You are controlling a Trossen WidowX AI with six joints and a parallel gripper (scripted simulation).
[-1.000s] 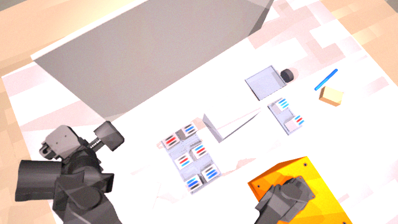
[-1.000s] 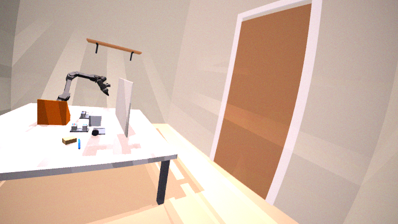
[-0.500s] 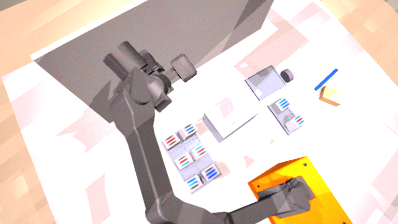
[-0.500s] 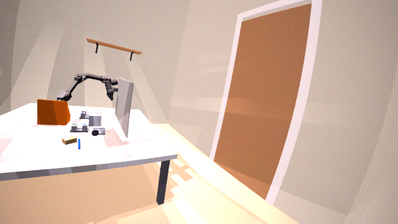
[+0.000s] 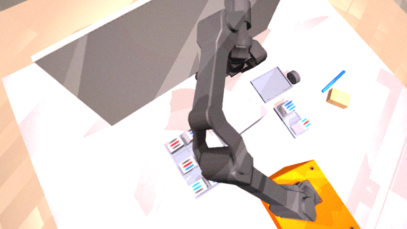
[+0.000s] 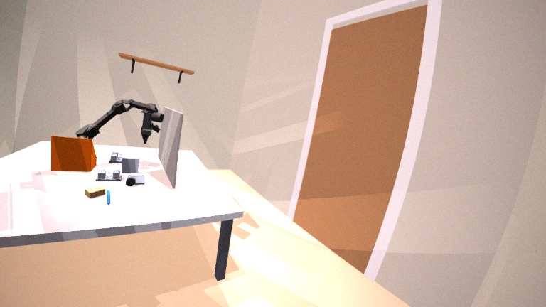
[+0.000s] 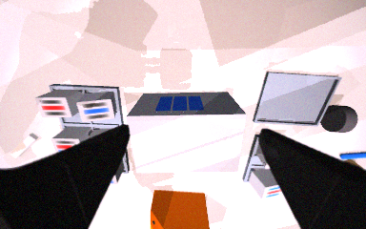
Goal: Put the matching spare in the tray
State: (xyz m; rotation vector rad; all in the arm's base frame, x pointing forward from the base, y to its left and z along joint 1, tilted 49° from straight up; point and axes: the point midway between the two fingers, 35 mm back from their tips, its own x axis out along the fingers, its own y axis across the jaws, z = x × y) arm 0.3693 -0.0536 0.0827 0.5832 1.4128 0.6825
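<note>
The mounted unit, a white box (image 5: 240, 118) (image 6: 129, 165) (image 7: 186, 140), shows three dark blue bars (image 7: 179, 103) on its dark back face in the wrist view. My gripper (image 6: 145, 141) (image 7: 193, 132) is open and empty, high above the table behind the box. Spares with striped labels stand on the left rack, among them one with dark, red, dark stripes (image 5: 175, 144) (image 7: 53, 107) and one with dark, blue, dark (image 7: 96, 111); the arm hides others. The right rack (image 5: 291, 119) holds two spares (image 5: 289, 106) (image 5: 306, 122). The tray (image 5: 271, 84) (image 7: 295, 99) is empty.
A tall grey panel (image 5: 134, 55) (image 6: 170, 146) stands close behind the gripper. A dark round piece (image 5: 293, 77) (image 7: 339, 118) sits beside the tray. A blue rod (image 5: 333, 81) and a tan block (image 5: 338, 97) lie farther right. The orange base (image 5: 330, 196) (image 6: 72, 153) carries the arm.
</note>
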